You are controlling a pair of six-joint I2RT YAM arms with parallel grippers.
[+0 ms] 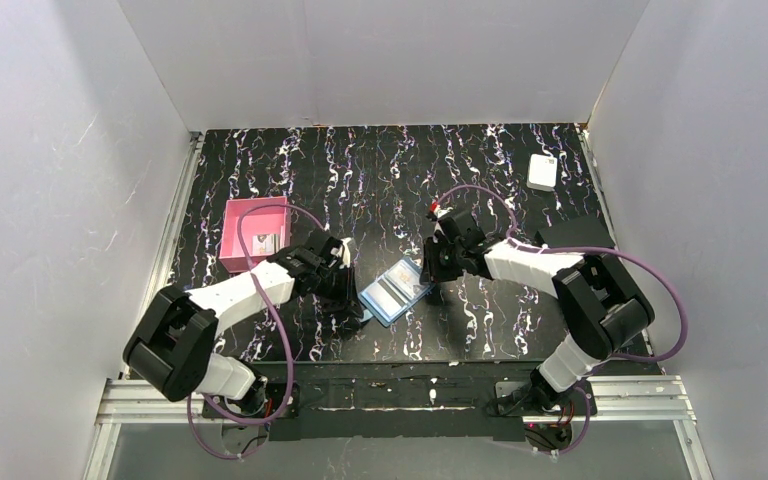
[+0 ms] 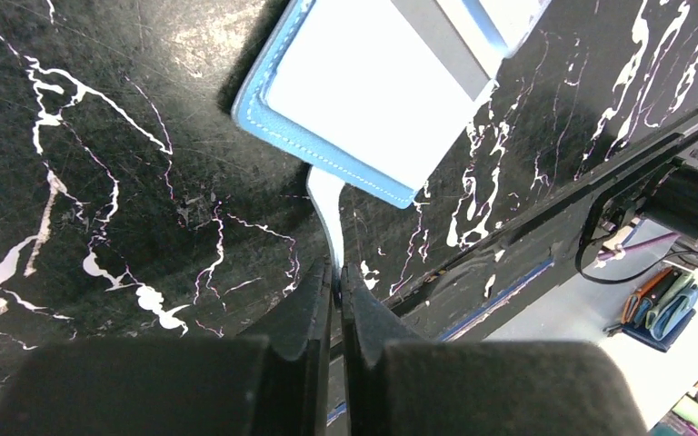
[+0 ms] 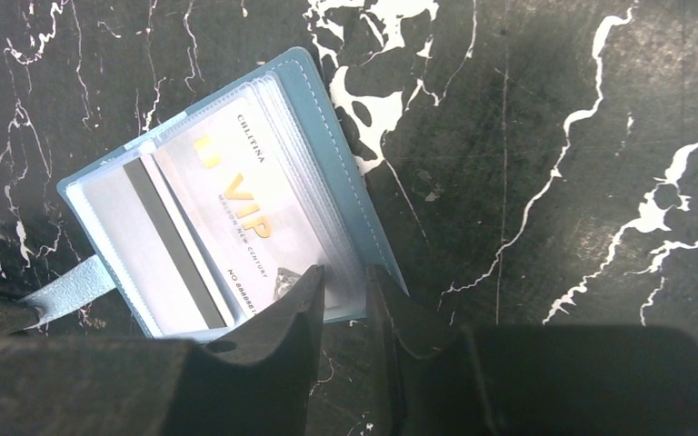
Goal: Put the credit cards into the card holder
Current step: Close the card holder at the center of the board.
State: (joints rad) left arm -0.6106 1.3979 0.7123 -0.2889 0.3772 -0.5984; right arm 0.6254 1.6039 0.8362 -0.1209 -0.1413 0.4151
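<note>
The teal card holder (image 1: pixel 395 292) lies open on the black marbled table between my arms. In the right wrist view its clear slots hold a pale VIP card (image 3: pixel 236 204) and a pale card with a dark stripe (image 3: pixel 141 245). My left gripper (image 2: pixel 337 272) is shut on the holder's pale snap tab (image 2: pixel 325 204), at the middle of the card holder's left edge. My right gripper (image 3: pixel 345 282) stands over the near edge of the card holder (image 3: pixel 332 145), jaws a narrow gap apart, nothing clearly gripped. Another pale card (image 1: pixel 265 243) lies in the pink tray.
The pink square tray (image 1: pixel 245 215) stands at the left behind my left arm. A white box (image 1: pixel 543 172) sits at the back right. A flat black rectangle (image 1: pixel 572 235) lies by the right arm. The table's front edge (image 2: pixel 545 209) is close to my left gripper.
</note>
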